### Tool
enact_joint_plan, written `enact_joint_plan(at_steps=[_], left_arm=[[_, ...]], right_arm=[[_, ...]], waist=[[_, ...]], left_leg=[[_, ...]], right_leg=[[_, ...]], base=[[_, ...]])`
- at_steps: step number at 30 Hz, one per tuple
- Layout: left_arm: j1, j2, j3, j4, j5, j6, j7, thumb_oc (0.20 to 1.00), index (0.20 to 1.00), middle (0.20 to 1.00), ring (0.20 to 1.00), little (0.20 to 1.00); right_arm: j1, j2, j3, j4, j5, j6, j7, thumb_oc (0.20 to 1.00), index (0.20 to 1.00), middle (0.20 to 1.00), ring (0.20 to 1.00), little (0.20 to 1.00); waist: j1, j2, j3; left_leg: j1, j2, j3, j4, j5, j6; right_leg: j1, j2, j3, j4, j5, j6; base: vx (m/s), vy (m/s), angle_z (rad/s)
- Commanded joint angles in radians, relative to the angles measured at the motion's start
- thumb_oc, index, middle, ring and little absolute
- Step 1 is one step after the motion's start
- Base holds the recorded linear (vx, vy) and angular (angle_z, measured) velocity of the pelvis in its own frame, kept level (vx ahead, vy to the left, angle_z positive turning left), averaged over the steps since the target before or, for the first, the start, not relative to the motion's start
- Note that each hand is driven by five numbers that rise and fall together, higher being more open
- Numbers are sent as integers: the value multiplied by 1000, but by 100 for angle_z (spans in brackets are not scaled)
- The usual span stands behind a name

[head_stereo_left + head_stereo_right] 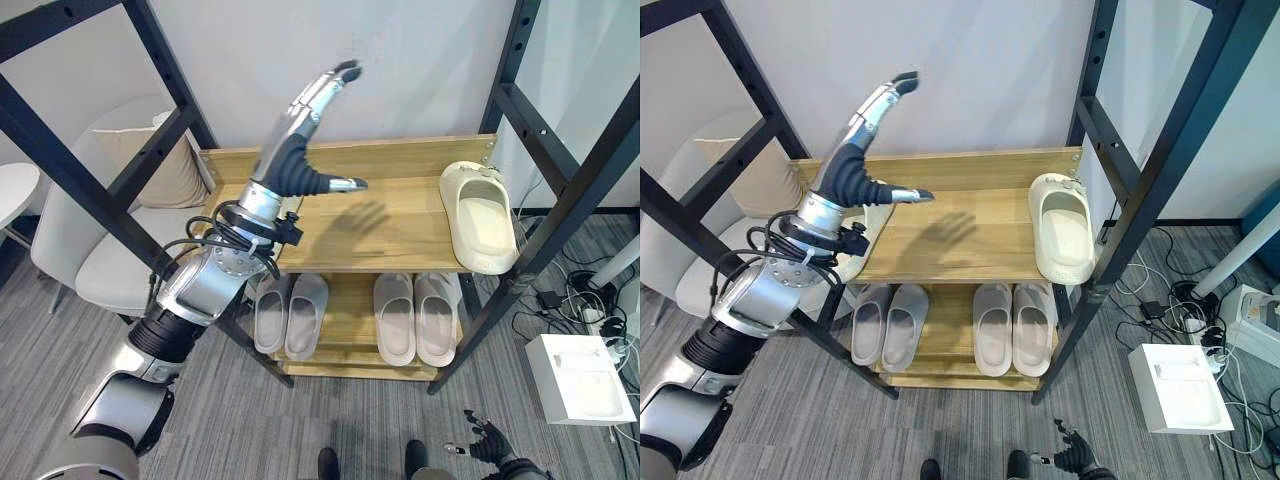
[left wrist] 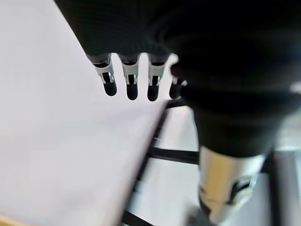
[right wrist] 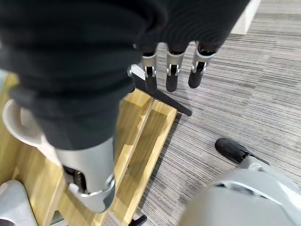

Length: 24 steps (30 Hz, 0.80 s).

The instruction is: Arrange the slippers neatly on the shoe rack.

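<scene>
Slippers on the rack (image 1: pixel 340 240): two cream slippers (image 1: pixel 482 215) up top, two grey pairs (image 1: pixel 355 318) below.
We see our left hand (image 1: pixel 300 130) raised, fingers straight, empty; right hand (image 1: pixel 490 440) relaxed, low by the floor.

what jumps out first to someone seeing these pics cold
The left hand stands out first, raised open and empty above the shoe rack's top shelf. Next is the cream slipper at that shelf's right end. Two grey pairs sit side by side on the lower shelf.
</scene>
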State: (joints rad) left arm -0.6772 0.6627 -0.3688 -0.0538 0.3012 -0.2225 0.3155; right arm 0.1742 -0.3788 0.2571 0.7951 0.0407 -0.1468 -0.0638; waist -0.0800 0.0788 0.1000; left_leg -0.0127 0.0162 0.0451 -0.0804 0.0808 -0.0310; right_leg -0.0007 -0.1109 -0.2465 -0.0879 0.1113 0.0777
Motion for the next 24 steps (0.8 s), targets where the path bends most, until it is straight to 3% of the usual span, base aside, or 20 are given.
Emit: enact_joint_plan(at_steps=[1, 7, 12, 24], left_arm=[[-75, 61, 66, 93, 128, 24, 91, 1000, 1000, 1000, 1000, 1000], [-43, 168, 59, 179, 281, 80, 122, 1000, 1000, 1000, 1000, 1000], [-9, 211, 56, 231, 364, 118, 133, 1000, 1000, 1000, 1000, 1000], [-70, 172, -26, 494, 462, 239, 170, 1000, 1000, 1000, 1000, 1000]], right_arm=[[-18, 16, -19, -58, -7, -36, -24, 1000, 1000, 1000, 1000, 1000], [-23, 18, -7, -72, -31, -41, -37, 1000, 1000, 1000, 1000, 1000], [-22, 24, 2, -84, -44, -45, -46, 1000, 1000, 1000, 1000, 1000], [-29, 35, 39, -108, -73, -47, -71, 1000, 1000, 1000, 1000, 1000]], waist=[[-2, -37, 6], [-3, -34, 9], [-3, -37, 12], [-21, -46, 20]], left_leg=[[51, 30, 32, -7, -60, -51], [53, 32, 41, -7, -64, -52], [51, 33, 47, -7, -66, -53], [43, 32, 59, -7, -71, -48]], right_leg=[[65, -25, -10, 1, -83, 96], [56, -21, 5, 1, -80, 98], [50, -18, 9, 1, -80, 98], [28, -14, 31, 1, -73, 102]], base=[[21, 5, -4], [15, 5, -10], [9, 6, -5], [12, 12, -5]])
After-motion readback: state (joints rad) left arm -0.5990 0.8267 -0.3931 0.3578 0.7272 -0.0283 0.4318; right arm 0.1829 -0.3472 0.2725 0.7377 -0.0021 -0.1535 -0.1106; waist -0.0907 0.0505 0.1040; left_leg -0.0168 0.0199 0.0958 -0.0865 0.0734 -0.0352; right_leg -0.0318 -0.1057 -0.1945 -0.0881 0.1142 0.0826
